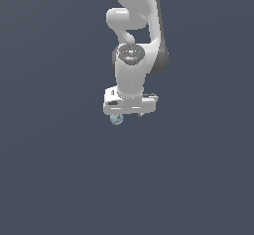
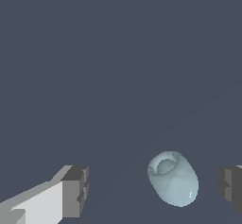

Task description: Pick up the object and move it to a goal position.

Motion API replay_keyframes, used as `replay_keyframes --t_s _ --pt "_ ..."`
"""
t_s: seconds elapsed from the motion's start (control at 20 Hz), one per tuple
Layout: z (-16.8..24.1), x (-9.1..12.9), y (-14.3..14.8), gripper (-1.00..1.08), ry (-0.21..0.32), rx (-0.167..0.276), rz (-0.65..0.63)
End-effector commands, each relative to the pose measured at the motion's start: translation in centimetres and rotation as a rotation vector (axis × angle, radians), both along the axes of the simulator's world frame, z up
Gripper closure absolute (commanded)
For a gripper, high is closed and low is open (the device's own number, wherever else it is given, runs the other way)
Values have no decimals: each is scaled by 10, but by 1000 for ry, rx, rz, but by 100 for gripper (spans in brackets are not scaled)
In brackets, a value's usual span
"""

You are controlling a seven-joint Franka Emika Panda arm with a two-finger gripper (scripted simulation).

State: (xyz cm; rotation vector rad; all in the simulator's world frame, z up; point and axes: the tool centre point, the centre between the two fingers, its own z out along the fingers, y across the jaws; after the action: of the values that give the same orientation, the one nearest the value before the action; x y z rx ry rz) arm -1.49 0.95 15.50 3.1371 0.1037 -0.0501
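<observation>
The object (image 2: 173, 178) is a small pale blue-grey rounded piece with a hollow at one end, lying on the dark grey floor. In the wrist view it rests between the two dark fingertips (image 2: 75, 191), nearer the far one, touching neither. My gripper (image 2: 152, 187) is open. From the exterior view the object (image 1: 116, 119) peeks out just under the white gripper body (image 1: 130, 104), toward the exterior view's left, and the fingertips just show below the hand.
A plain dark grey floor (image 1: 59, 179) fills both views. The white arm (image 1: 135, 26) rises above the hand in the exterior view. No other objects or goal marker show.
</observation>
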Motion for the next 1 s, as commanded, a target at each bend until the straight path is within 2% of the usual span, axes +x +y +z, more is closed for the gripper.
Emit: replay_keyframes --t_s 0.0,0.45,0.95 --pt "0 0 0 -92 0 0 0" --pt "10 -1 -29 -92 -1 -10 -24" --pt "6 -4 -32 -92 -2 -9 1"
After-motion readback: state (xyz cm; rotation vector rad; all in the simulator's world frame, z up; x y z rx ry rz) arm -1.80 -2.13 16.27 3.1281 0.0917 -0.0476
